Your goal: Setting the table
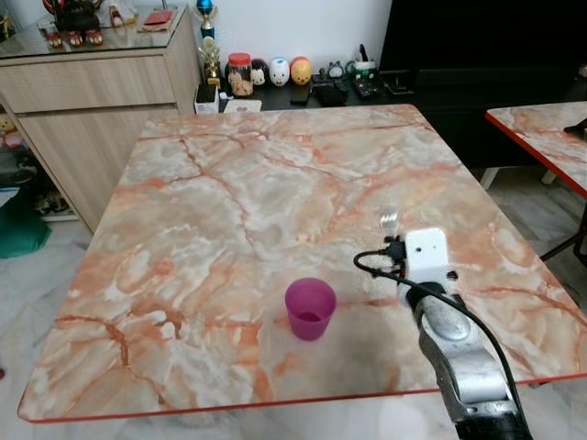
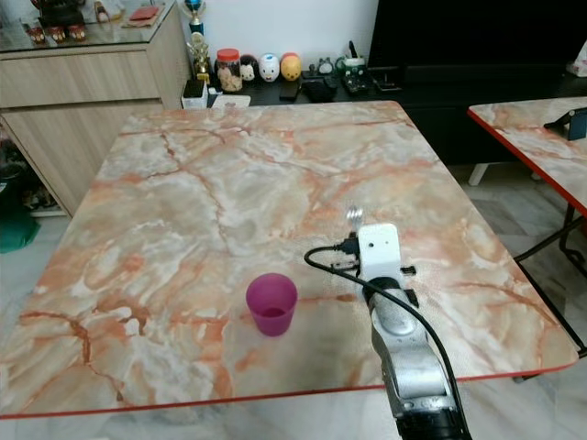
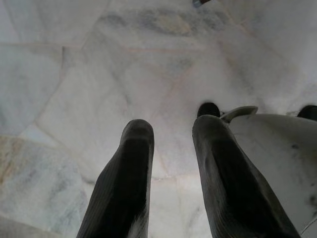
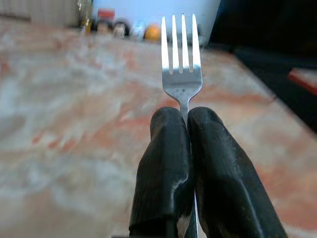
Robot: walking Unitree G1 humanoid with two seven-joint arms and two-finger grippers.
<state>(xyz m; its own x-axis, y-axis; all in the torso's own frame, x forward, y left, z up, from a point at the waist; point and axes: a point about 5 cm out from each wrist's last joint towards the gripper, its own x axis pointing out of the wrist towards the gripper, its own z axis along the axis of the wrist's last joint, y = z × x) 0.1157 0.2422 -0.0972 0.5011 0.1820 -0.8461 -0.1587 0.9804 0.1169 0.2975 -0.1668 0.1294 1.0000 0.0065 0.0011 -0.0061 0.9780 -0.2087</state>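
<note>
While the left gripper hangs over the pale floor with its fingers apart, one purple cup stands on the marble table. To the cup's right, the right gripper is squeezed tight on one silver fork, prongs sticking out past its fingertips, above the table.

Fork handle hidden between fingers

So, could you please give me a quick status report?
Right tool shut on fork above table. Left tool open, idle over floor. Purple cup left of fork, clear of it.
</note>
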